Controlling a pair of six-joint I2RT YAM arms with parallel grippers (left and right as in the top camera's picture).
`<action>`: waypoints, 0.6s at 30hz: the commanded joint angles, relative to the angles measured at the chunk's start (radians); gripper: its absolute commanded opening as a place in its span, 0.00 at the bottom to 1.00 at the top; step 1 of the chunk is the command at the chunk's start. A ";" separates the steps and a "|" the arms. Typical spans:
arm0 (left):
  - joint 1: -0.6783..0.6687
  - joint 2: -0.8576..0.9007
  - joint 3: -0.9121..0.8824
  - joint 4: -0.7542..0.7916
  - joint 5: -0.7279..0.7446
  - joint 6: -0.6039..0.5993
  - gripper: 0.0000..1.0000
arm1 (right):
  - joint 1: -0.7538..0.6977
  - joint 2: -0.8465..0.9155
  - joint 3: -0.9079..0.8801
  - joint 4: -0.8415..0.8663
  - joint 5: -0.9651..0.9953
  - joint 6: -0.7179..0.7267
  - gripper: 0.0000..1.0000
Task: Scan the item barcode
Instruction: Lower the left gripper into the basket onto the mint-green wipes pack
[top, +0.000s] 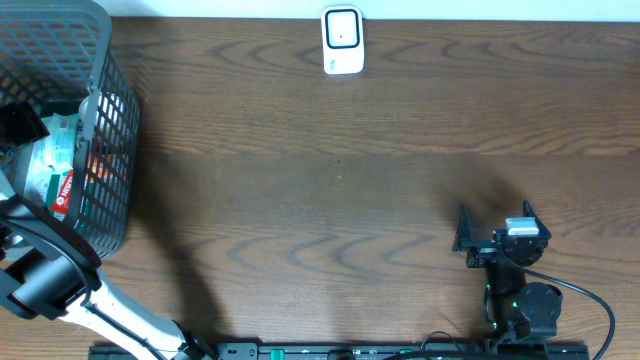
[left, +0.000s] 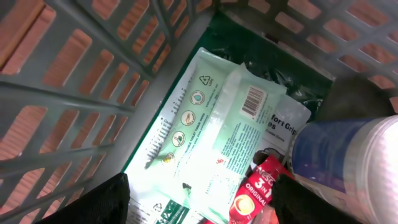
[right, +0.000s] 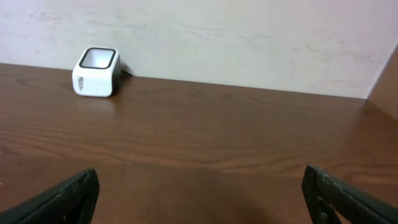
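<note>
My left gripper (left: 200, 202) is down inside the grey basket (left: 93, 93), open, its fingers spread wide. Between and below them lies a pale green wipes pack (left: 211, 143) with a barcode (left: 254, 101) on its upper flap. A red coffee sachet (left: 255, 193) lies beside the right finger; nothing is gripped. In the overhead view the left gripper (top: 20, 125) shows inside the basket (top: 110, 110). The white scanner (top: 342, 40) stands at the table's far edge, also seen from the right wrist as the scanner (right: 96, 71). My right gripper (top: 496, 222) hovers open over bare wood.
A blue and white canister (left: 348, 162) lies in the basket right of the sachet. The basket's slotted walls close in around the left gripper. A pale wall (right: 249, 37) runs behind the scanner. The left arm (top: 45, 275) reaches up from the front left.
</note>
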 joint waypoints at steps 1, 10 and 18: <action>-0.002 0.007 -0.003 0.005 -0.028 0.017 0.73 | 0.003 -0.001 -0.001 -0.004 -0.005 -0.010 0.99; -0.002 0.109 -0.003 0.003 -0.085 0.018 0.73 | 0.003 -0.001 -0.001 -0.004 -0.005 -0.010 0.99; -0.001 0.173 -0.003 0.001 -0.084 0.016 0.73 | 0.003 0.001 -0.001 -0.005 -0.005 -0.010 0.99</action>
